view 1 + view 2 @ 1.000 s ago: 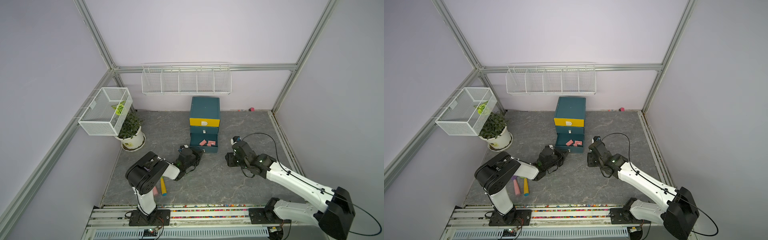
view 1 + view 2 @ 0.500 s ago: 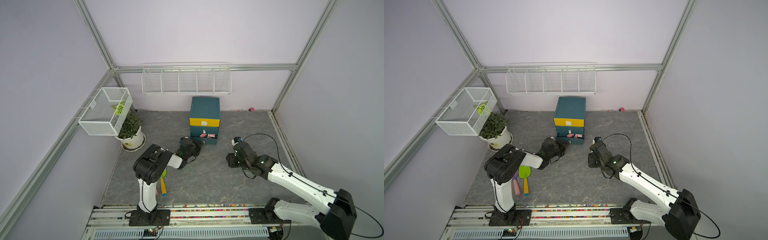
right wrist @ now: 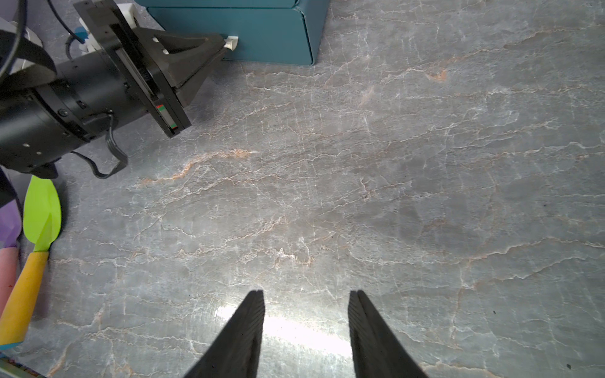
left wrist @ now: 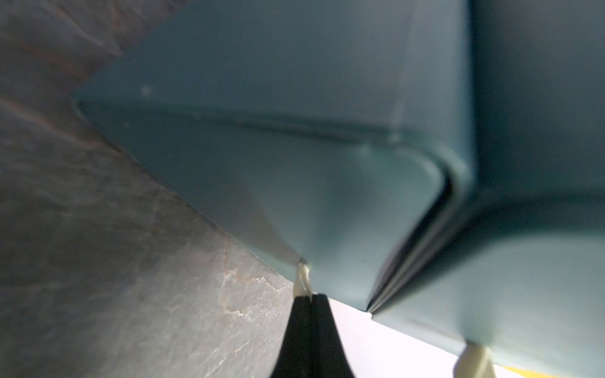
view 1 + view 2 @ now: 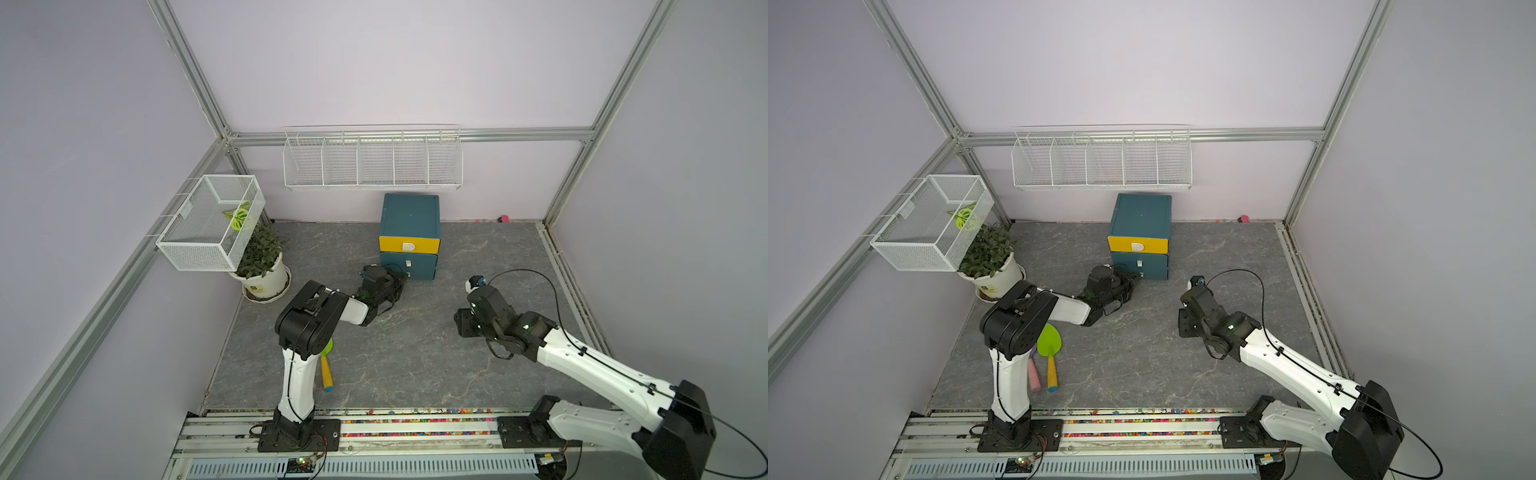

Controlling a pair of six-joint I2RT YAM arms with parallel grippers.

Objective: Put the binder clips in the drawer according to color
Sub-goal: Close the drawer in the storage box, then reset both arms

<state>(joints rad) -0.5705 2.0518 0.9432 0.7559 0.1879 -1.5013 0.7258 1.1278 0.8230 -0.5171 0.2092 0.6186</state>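
Far left of the drawer (image 5: 409, 232), we see a white mesh basket (image 5: 210, 224) hung on the side wall, with a potted plant (image 5: 262, 266) just under it. Left of the drawer and nearer us, a green-bladed trowel with a yellow handle (image 5: 1050, 353) and a pink-handled trowel (image 5: 1034, 376) lie side by side on the grey marbled table (image 5: 1142, 365). The left gripper (image 3: 223, 42) reaches to the drawer's lowest front with its jaws clenched together and its tips touching the small white pull (image 3: 231, 42); we cannot tell whether the pull is pinched. The drawer is a dark-teal cabinet of 3 stacked fronts, the top 1 yellow, and all 3 look pushed in. A long white wire rack (image 5: 372, 160) hangs on the back wall above it. Right of the drawer and nearer us, the right gripper (image 3: 306, 294) points down at bare table, jaws apart and holding nothing. Farther right of the drawer, by the back wall, sits a pink speck (image 5: 503, 218) too small for us to name.
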